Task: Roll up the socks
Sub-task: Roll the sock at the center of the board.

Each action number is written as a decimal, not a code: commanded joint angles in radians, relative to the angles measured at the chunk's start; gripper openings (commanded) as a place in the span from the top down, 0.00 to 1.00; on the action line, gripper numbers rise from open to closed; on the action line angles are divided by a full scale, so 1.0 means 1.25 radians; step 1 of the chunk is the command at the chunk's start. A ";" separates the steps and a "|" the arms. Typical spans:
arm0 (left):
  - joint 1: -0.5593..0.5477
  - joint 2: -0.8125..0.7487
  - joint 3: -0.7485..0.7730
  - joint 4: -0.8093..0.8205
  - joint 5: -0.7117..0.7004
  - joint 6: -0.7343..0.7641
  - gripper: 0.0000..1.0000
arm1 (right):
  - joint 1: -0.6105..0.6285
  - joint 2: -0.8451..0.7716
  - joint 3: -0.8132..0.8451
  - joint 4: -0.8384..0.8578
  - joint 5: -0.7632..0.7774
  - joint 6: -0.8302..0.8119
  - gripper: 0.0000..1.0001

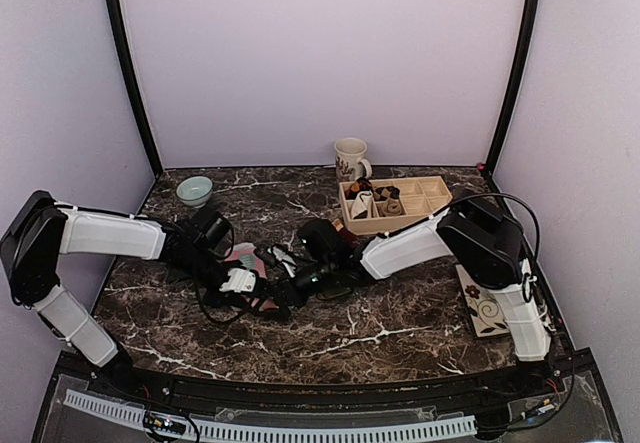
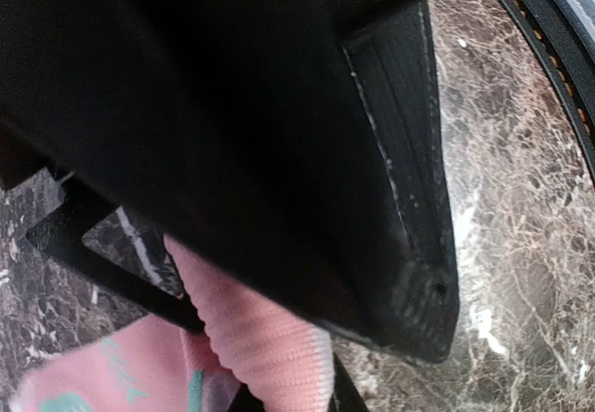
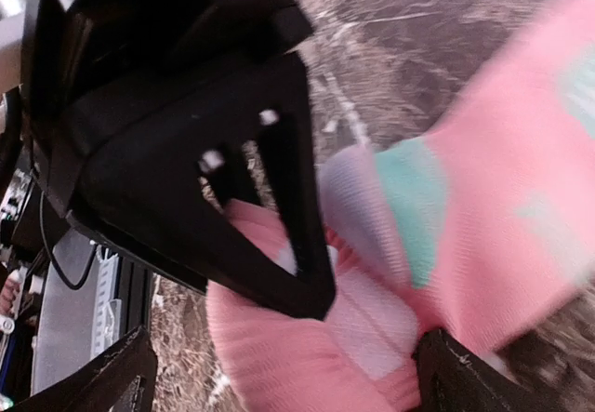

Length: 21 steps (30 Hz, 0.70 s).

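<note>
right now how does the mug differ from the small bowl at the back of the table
The mug is tall, cream with a printed pattern and a handle; the bowl is low, plain pale green, with no handle. The mug stands behind the wooden tray; the bowl sits alone at the back left. Both stand upright on the marble table.

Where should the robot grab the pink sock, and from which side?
Probably the ribbed cuff of the pink sock, coming straight down from above. The sock is folded up, and the cuff looks thick and bunched up.
</note>
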 commanded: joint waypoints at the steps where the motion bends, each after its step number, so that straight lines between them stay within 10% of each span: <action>1: 0.000 0.070 0.020 -0.104 -0.040 -0.048 0.92 | -0.028 -0.051 -0.080 0.003 0.118 0.043 0.01; 11: 0.022 0.128 0.080 -0.217 0.041 -0.088 0.94 | -0.030 -0.318 -0.258 -0.004 0.517 0.001 0.01; 21: 0.050 0.188 0.151 -0.313 0.129 -0.119 0.93 | -0.045 -0.623 -0.586 0.416 0.689 0.030 0.01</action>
